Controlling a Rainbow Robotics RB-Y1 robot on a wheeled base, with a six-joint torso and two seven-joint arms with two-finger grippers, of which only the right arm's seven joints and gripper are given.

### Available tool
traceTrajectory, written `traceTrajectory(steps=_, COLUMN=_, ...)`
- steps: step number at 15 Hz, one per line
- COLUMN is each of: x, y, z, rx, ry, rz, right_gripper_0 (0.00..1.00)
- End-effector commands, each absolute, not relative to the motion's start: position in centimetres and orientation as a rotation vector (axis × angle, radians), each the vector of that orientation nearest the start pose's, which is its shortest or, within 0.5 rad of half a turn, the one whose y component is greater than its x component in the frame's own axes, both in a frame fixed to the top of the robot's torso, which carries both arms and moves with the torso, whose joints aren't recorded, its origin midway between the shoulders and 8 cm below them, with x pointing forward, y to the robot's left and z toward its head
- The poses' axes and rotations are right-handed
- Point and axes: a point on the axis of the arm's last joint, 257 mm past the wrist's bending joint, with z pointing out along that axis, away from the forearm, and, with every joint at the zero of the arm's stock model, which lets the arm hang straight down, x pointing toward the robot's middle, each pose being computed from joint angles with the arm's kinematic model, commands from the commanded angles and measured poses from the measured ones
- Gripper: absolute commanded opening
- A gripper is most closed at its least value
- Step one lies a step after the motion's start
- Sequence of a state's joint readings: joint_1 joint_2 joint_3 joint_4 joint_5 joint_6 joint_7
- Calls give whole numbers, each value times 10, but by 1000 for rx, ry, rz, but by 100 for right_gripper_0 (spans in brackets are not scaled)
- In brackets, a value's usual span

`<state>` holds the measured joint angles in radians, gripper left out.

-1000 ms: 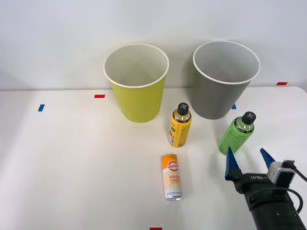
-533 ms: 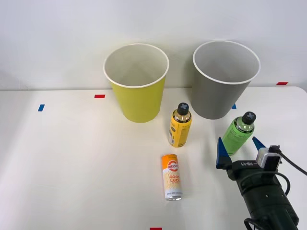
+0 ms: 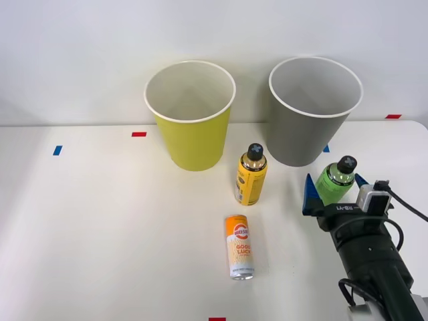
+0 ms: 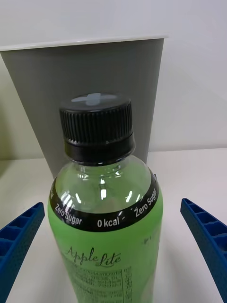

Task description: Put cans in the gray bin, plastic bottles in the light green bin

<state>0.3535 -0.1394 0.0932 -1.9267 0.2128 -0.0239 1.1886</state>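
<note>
A green plastic bottle (image 3: 334, 180) (image 4: 106, 227) with a black cap stands upright on the white table, right of centre. My right gripper (image 3: 333, 192) (image 4: 113, 251) is open, one blue finger on each side of the bottle's body, not touching it. A yellow plastic bottle (image 3: 251, 175) stands near the middle. The orange-and-white can (image 3: 239, 247) lies on its side in front of it. At the back stand the light green bin (image 3: 192, 117) and the gray bin (image 3: 313, 110) (image 4: 85, 90), the gray one just behind the green bottle.
Small red tape marks (image 3: 138, 134) and blue tape marks (image 3: 57, 150) dot the table (image 3: 100, 234). A white wall rises behind the bins. My arm's black wrist and cable (image 3: 368, 254) fill the lower right.
My right gripper has moved forward from the table's near right until its open fingers flank the green bottle. Bottles, can and bins have stayed put.
</note>
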Motion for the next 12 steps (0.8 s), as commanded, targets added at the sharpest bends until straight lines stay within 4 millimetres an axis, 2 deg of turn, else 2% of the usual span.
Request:
traceTrajectory(steps=1, x=450, y=-249, z=-211, rx=19, ry=1553, rz=48, right_gripper_0=100)
traceTrajectory(steps=5, x=452, y=-246, z=-211, rx=14, ry=1554, rz=52, right_gripper_0=100)
traceTrajectory(steps=6, x=452, y=-246, z=-211, rx=9, ry=1554, rz=47, right_gripper_0=68)
traceTrajectory(steps=7, x=452, y=-246, z=-210, rx=-1, ry=1554, rz=38, right_gripper_0=17)
traceTrajectory(steps=8, x=453, y=-246, z=-209, rx=-11, ry=1551, rz=28, right_gripper_0=2)
traceTrajectory(steps=12, x=453, y=-247, z=-209, rx=-32, ry=1551, rz=8, right_gripper_0=0)
